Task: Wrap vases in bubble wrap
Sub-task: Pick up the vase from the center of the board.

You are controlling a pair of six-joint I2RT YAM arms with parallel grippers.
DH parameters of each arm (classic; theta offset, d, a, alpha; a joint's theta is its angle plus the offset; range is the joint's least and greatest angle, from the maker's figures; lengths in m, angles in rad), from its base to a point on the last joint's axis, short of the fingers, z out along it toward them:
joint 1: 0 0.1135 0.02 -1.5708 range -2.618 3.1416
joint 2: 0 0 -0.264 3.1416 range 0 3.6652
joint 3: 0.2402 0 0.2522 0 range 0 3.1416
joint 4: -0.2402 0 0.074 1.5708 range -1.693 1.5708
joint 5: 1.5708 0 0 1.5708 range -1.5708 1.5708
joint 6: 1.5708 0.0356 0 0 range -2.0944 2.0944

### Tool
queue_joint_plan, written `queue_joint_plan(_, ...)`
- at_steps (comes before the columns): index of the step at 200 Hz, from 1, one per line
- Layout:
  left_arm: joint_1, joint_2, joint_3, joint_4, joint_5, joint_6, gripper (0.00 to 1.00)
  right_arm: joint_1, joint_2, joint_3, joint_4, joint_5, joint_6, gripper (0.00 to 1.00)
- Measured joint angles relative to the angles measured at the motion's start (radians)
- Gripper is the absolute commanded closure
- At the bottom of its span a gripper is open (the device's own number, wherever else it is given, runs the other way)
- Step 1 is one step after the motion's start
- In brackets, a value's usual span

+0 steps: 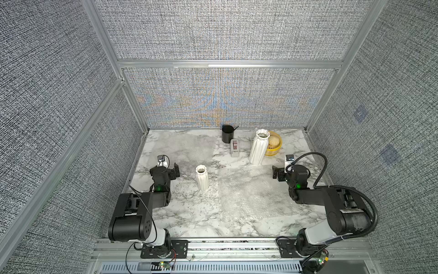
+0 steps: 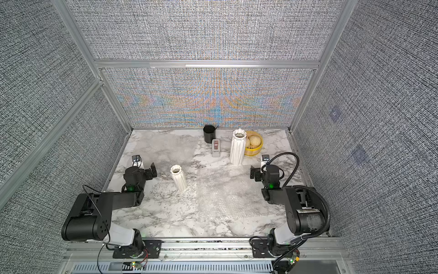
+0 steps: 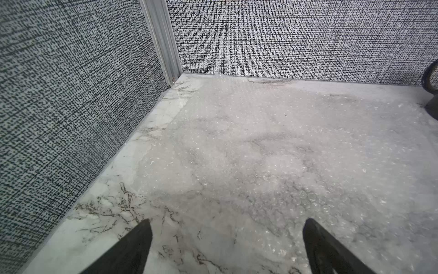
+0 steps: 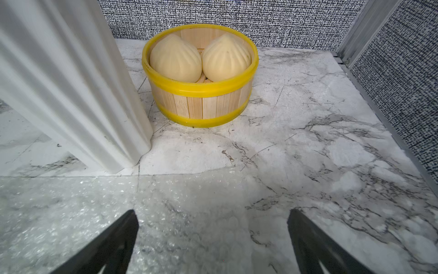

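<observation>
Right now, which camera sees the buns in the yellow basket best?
The right wrist view: both buns sit in the basket, close and unblocked. In both top views they are small, and the tall vase partly hides them. The left wrist view misses them.

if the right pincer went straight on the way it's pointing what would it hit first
Most likely the yellow-rimmed basket, which sits ahead of the open right pincer. The tall vase stands just off that line. If the pincer tilts downward, it may meet the table first.
</observation>
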Motion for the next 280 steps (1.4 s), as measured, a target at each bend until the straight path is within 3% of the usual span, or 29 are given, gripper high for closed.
queue_joint_plan(91, 0.000, 0.000, -0.001, 0.000, 0.001, 0.000, 0.01, -0.001, 0.000, 0.000, 0.000, 0.000, 0.000, 0.01)
queue_joint_plan(136, 0.005, 0.001, 0.010, -0.010, 0.079, 0.020, 0.01, 0.000, 0.000, 0.000, 0.000, 0.000, 0.000, 0.01)
queue_joint_plan(220, 0.007, -0.003, 0.010, -0.013, 0.104, 0.027, 0.01, 0.000, -0.002, -0.002, 0.002, 0.000, 0.000, 0.01)
queue_joint_plan(247, 0.007, -0.084, 0.006, -0.055, 0.084, 0.027, 0.01, 0.003, -0.090, -0.008, -0.039, -0.008, -0.003, 0.01)
queue_joint_plan(280, 0.007, -0.304, 0.049, -0.203, 0.044, -0.019, 0.01, 0.003, -0.250, 0.090, -0.235, -0.023, 0.022, 0.01)
